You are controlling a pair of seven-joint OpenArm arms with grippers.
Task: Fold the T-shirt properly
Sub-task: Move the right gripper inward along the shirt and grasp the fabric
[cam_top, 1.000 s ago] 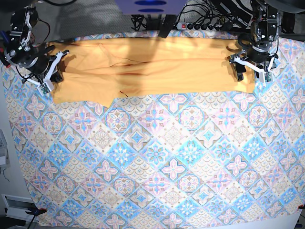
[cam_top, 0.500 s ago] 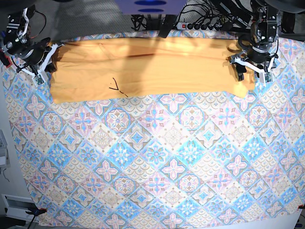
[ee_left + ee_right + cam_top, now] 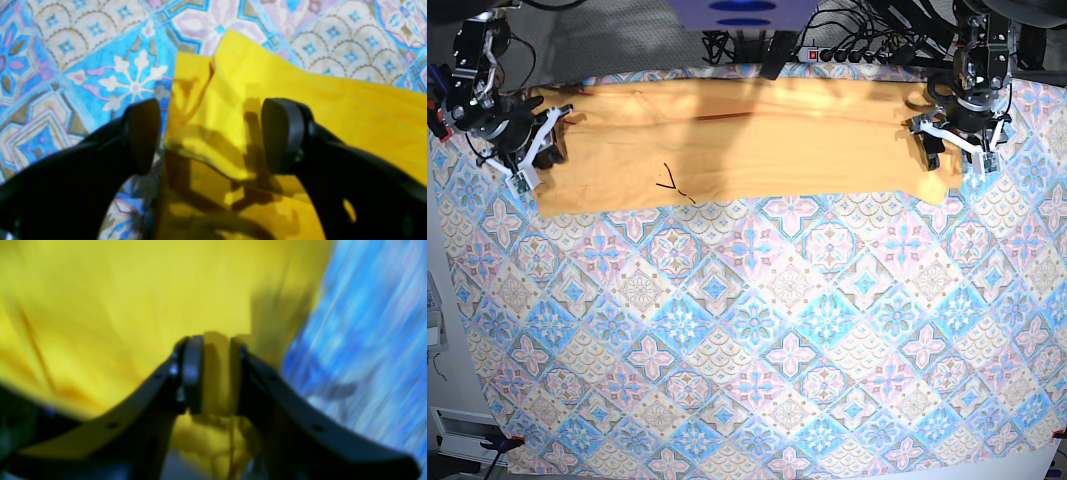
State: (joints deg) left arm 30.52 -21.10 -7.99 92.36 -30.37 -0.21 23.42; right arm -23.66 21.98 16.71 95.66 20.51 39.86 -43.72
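The pale yellow-orange T-shirt (image 3: pixel 747 140) lies folded into a long strip across the far side of the table, with a dark scribble print (image 3: pixel 670 183) near its front edge. My right gripper (image 3: pixel 535 152) is at the strip's left end. In the blurred right wrist view, the shirt (image 3: pixel 116 290) lies below the empty, narrow gap of that gripper (image 3: pixel 215 373). My left gripper (image 3: pixel 952 150) hovers over the strip's right end. In the left wrist view it (image 3: pixel 213 136) stands wide open above a corner of the shirt (image 3: pixel 300 100), holding nothing.
The blue-pink patterned tablecloth (image 3: pixel 757 330) covers the whole table in front of the shirt. A power strip and cables (image 3: pixel 857 52) lie behind the far edge. The cloth's left edge runs close to my right arm.
My right gripper pulled the shirt's left end outward, smoothing the wrinkles, and has come back a little inward and nearer. Its jaws look slightly parted now. The left arm has not moved.
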